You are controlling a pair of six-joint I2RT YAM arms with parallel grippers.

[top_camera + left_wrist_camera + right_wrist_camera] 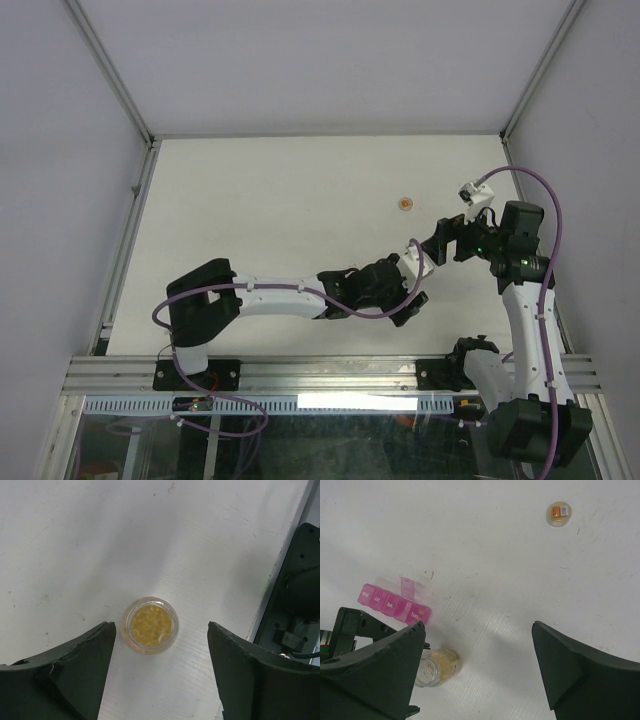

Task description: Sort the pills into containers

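Low on the left of the right wrist view, flat on the white table (485, 555): the containers (394, 606), a magenta translucent strip of five small square compartments in a row. In white print on the closed lids, from the far end: "Wed", "Sat", "Sun", then "Tues" on the end box nearest the bottle. Above the fourth compartment, one lid (407, 586) flipped up, its lettering not readable.

Just beside that end of the strip, apart from it: a small clear bottle (451, 666), uncapped and upright, no label legible. Inside, seen straight down through the open mouth, a heap of yellow pills (150, 625).

Around the bottle, the left gripper (160, 630), jaws closing, one dark finger on either side and neither touching the glass.

Above the same patch of table, the right gripper (475, 630), jaws spread wide with nothing between them.

Well apart, toward the far side of the table: a small round amber cap (558, 513) with an orange sticker, print too small to read.
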